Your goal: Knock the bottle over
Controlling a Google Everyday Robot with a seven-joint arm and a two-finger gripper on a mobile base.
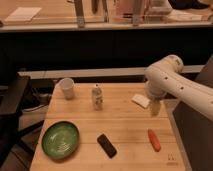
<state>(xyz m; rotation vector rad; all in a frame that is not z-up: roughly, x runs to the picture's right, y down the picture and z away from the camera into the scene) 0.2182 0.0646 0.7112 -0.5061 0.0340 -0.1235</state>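
Observation:
The bottle [97,97] is small and pale, with a capped neck and a darker label band. It stands upright near the back middle of the wooden table [125,125]. My gripper [155,108] hangs from the white arm over the table's right side, well to the right of the bottle and just right of a white sponge-like piece [141,100]. It is open and holds nothing. Bottle and gripper are well apart.
A white paper cup [67,88] stands left of the bottle. A green bowl [60,139] sits at the front left, a black flat object [106,145] at the front middle and a red-orange stick [154,140] at the front right. A dark counter runs behind the table.

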